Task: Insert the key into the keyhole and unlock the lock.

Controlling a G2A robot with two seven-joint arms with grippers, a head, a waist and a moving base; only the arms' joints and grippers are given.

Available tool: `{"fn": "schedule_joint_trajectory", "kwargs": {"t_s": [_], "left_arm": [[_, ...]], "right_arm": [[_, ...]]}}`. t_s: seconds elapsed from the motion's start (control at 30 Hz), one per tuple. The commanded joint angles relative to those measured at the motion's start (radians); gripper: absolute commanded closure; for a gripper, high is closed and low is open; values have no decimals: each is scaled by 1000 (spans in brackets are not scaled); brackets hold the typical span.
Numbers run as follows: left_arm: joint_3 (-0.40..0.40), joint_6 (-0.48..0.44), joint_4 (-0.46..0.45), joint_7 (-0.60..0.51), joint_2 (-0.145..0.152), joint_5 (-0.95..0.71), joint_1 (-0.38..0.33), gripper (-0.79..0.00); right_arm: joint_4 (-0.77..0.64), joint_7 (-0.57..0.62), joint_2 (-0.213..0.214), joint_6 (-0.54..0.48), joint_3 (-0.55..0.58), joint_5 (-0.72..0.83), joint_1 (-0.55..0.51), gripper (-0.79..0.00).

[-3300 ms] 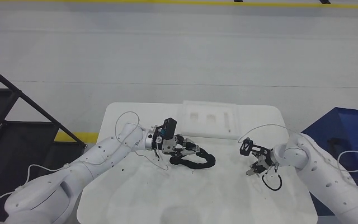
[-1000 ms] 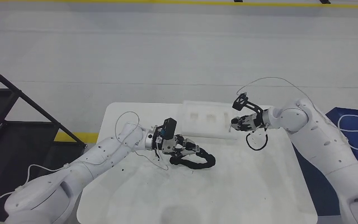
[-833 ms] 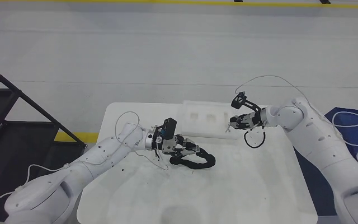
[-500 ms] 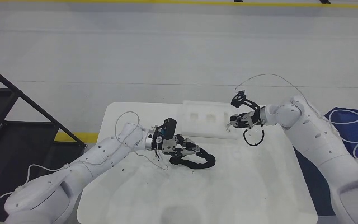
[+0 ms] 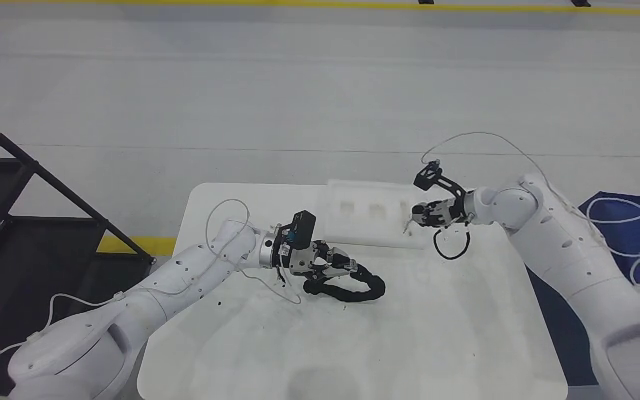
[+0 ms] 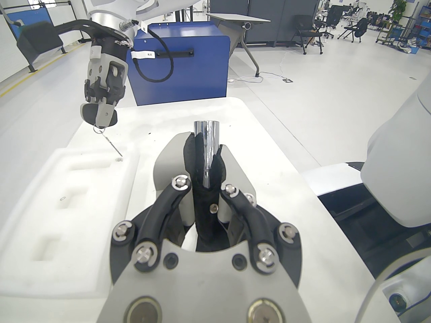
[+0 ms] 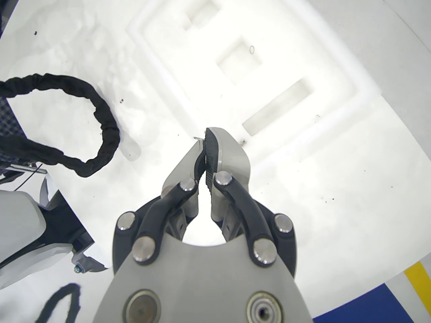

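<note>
Above the foam tray, the right gripper pinches the key.

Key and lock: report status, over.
Left gripper jaws shut on lock, chrome barrel sticking out past them. Right gripper jaws shut on key, tip down over foam tray. Key apart from lock, not inserted.

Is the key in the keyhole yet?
Out. The key hangs from the right pincer by the foam tray, well apart from the lock in the left pincer.
</note>
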Motion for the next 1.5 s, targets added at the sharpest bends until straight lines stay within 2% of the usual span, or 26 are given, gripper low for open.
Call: {"fn": "schedule_joint_trajectory", "kwargs": {"t_s": [0.0,0.1,0.23,0.57,0.83,1.03,1.47], "left_arm": [[0,0,0,0,0,0,0,0],[-18,24,-10,-33,2,-21,12,0],[-56,-4,-33,-41,16,-32,21,0],[-69,-4,-72,-52,79,-44,33,0],[-69,-4,-72,-52,79,-44,33,0],[-69,-4,-72,-52,79,-44,33,0],[-69,-4,-72,-52,79,-44,33,0]], "right_arm": [[14,3,-5,4,-1,4,6,0],[38,5,-12,7,-4,3,14,0],[80,-3,-26,16,-14,2,23,0],[151,11,-62,-16,-47,-9,47,0],[223,26,-80,-26,-58,-24,64,0],[251,-5,-89,-56,-55,-21,61,0],[270,-8,-109,-46,-60,-38,70,0]]}}
